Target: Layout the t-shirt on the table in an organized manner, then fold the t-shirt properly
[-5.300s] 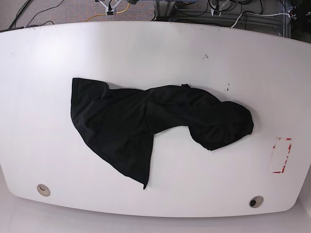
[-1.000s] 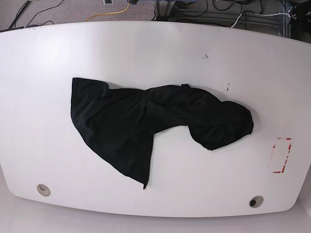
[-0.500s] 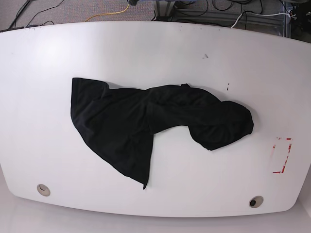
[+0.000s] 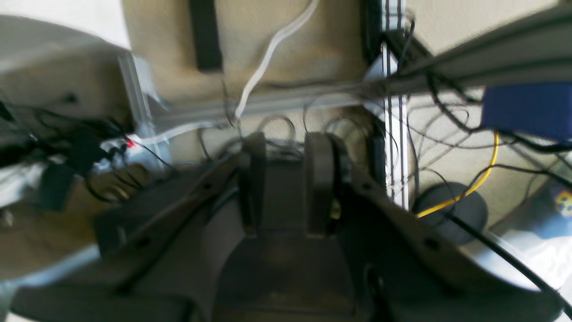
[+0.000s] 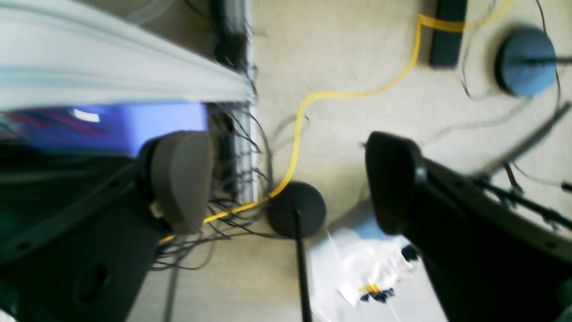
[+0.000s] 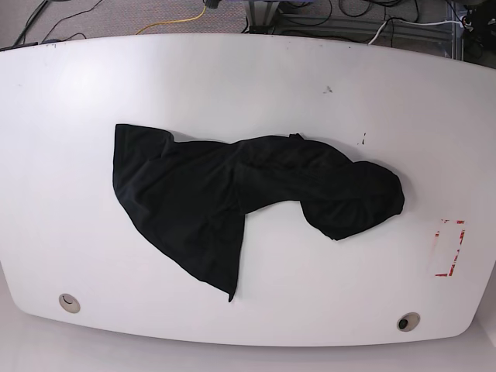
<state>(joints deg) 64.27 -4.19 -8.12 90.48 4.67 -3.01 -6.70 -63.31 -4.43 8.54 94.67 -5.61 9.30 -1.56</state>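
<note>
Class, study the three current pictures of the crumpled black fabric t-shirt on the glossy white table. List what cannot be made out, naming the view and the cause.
1. Base view: the black fabric t-shirt is bunched, so its own folds hide the sleeves and collar.
2. Base view: both arms lie outside the frame.
3. Left wrist view: blur; the left gripper faces floor cables, its jaws slightly apart, nothing visibly held.
4. Right wrist view: blurred; the right gripper is open over carpet; the glossy white table is not recognisable.

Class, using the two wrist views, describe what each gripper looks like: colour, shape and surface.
The left gripper has dark grey, slim upright fingers on a broad dark body with screw holes. The right gripper has rounded, paddle-shaped fingers: one shows a grey-tan pad, the other looks black. Both views are blurred.
</note>
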